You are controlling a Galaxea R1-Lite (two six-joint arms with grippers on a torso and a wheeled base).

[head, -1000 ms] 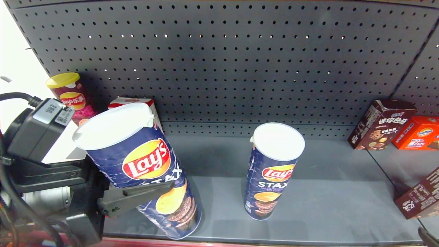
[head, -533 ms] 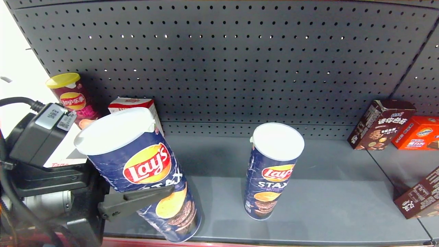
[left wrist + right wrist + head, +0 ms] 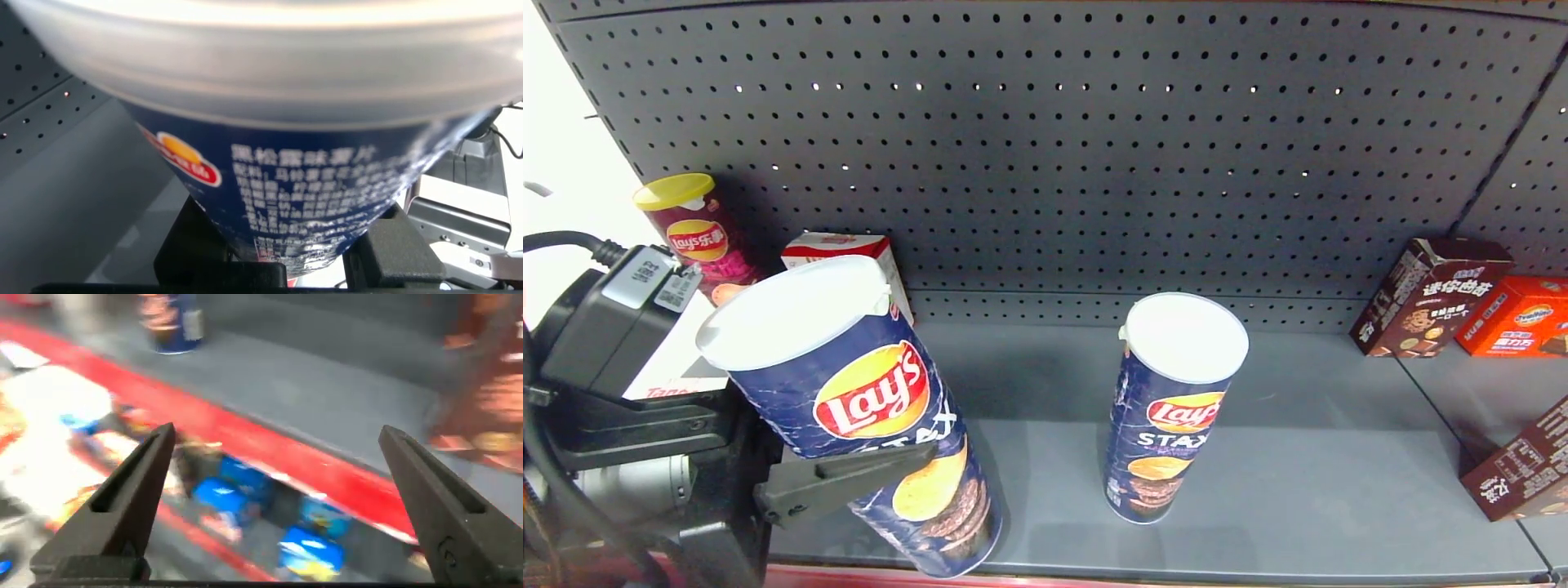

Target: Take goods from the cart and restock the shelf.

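L gripper (image 3: 874, 465) clamps tall dark-blue cardboard chip can w/ white lid (image 3: 849, 392), tilted, base at front-left edge of grey metal shelf (image 3: 1307, 482). Barely shifted vs 1 s ago, so prob. settling, release pending. R gripper (image 3: 286, 506) wide open, empty.

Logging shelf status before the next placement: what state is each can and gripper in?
held blue can: tilted, lid on, clamped in the left gripper.
standing blue can: upright on the shelf, lid on, free.
maroon can: upright, yellow lid on.
right gripper: open, empty.
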